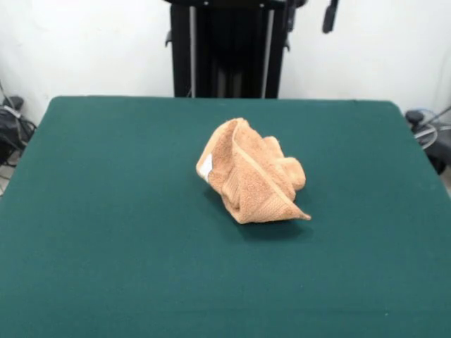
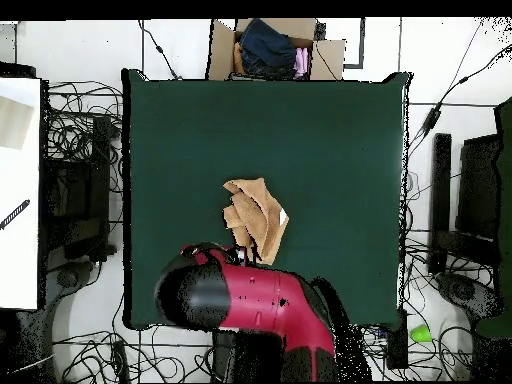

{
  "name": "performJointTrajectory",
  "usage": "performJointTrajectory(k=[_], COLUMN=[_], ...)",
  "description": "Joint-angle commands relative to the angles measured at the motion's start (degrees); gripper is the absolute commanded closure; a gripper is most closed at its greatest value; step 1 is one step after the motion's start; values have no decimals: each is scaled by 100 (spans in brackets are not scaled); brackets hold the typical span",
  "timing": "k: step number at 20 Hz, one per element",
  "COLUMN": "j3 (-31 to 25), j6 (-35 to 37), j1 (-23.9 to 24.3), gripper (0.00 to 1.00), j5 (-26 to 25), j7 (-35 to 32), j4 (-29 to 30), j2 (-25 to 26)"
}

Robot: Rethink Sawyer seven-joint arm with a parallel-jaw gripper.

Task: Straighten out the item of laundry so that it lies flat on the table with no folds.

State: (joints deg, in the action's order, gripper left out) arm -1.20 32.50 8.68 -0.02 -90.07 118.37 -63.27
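White wall [image 1: 84, 42], cable-strewn pale floor [image 2: 80, 330], cardboard box [image 2: 276, 48] of clothes.

Only one obstacle is seen on the table [image 1: 106, 211]: the crumpled towel [image 1: 250, 172], heaped near the centre. Bare green felt is left on every side of it, widest at the left and near edges. In the overhead view, the table's robot-side edge is overhung by the red arm [image 2: 250, 300], close beside the towel.

Crumpled towel [image 2: 256, 218] (tan) on green table [image 2: 330, 150], beside the red arm [image 2: 250, 300].
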Motion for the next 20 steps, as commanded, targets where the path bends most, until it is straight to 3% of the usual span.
performJointTrajectory(k=[1, 9, 20], j3=[-855, -1193, -1392], j6=[421, 538, 394], j1=[474, 921, 1241], gripper=[0, 0, 0], j5=[144, -76, -243], j7=[75, 253, 239], j4=[-359, -725, -570], j2=[745, 1123, 1109])
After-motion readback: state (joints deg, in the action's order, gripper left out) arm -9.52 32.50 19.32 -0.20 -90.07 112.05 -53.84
